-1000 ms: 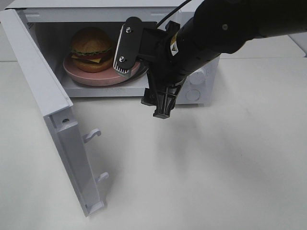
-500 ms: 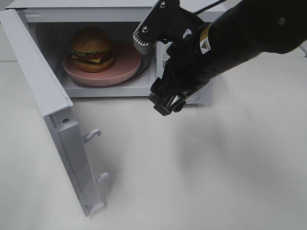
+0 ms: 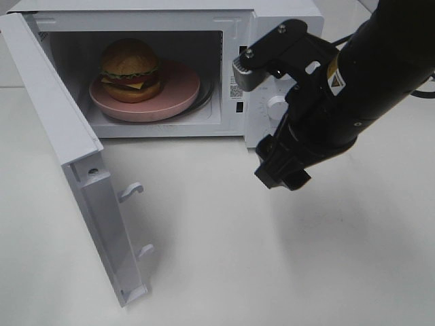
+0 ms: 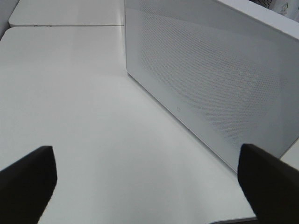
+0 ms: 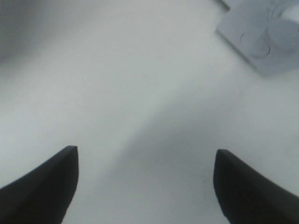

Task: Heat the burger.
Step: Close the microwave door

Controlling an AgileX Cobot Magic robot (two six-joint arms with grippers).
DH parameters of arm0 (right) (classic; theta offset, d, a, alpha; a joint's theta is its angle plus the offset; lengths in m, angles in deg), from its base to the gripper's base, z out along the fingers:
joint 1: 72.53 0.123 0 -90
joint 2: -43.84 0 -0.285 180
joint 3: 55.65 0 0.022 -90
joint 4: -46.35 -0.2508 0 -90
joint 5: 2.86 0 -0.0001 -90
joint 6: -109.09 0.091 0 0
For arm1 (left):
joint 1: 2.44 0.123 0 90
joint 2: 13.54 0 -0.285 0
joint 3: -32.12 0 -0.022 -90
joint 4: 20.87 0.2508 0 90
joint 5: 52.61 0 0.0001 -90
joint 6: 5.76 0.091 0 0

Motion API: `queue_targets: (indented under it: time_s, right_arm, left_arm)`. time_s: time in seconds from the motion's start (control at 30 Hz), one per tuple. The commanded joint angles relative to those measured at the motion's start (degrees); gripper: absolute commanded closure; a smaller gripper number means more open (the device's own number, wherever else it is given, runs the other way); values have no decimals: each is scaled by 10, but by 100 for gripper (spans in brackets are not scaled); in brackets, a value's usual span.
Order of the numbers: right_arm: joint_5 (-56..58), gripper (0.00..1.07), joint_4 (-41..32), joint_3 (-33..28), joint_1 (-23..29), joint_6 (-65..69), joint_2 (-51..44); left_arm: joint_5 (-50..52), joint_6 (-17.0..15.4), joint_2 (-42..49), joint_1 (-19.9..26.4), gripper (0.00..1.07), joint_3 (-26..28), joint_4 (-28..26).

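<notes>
**You:** Where does everything sit right now?

**Spotter:** Largest first. The table [image 3: 272, 258] carries the microwave [image 3: 163, 19] at its 12 o'clock. The cavity is open and the door [image 3: 51, 102] is swung out toward 8 o'clock. Inside, the pink plate [image 3: 180, 88] covers most of the floor, and the burger [image 3: 129, 68] stands upright on the plate's 9 o'clock half. Your right gripper [image 3: 280, 173] hangs outside, at about 4 o'clock from the cavity, fingers spread and empty. Your left gripper [image 4: 145, 156] is also wide apart with nothing in it, facing the door's perforated outer side.

**You:** And if I have to shift the burger?

**Spotter:** I'd judge it light and soft, a loose stack under a glossy bun. A squeeze could slide the layers or slip off the dome. Take the stiff plate by its bare rim at 3 o'clock instead.

**You:** What can't you make out?

**Spotter:** Your left arm is outside the high view. The right arm covers much of the control panel [image 3: 255, 125], so only one dial [image 3: 276, 105] shows clearly. The plate's far rim is hidden behind the burger, and what lies under the plate is hard to tell. The right wrist view is blurred.
</notes>
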State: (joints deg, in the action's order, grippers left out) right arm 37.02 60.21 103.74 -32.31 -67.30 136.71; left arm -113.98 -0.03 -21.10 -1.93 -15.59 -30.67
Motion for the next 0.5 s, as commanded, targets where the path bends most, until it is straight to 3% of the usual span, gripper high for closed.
queue_targets:
  time_s: [0.03,0.5]
  right_arm:
    - [76,31,0,-2,-1,11,-6]
    - [146,31,-28,-2,-1,27,-80]
  left_arm:
    - [1,1,10,-1,9,-1,-6]
    - [1,1,10,-1,9,-1,-6]
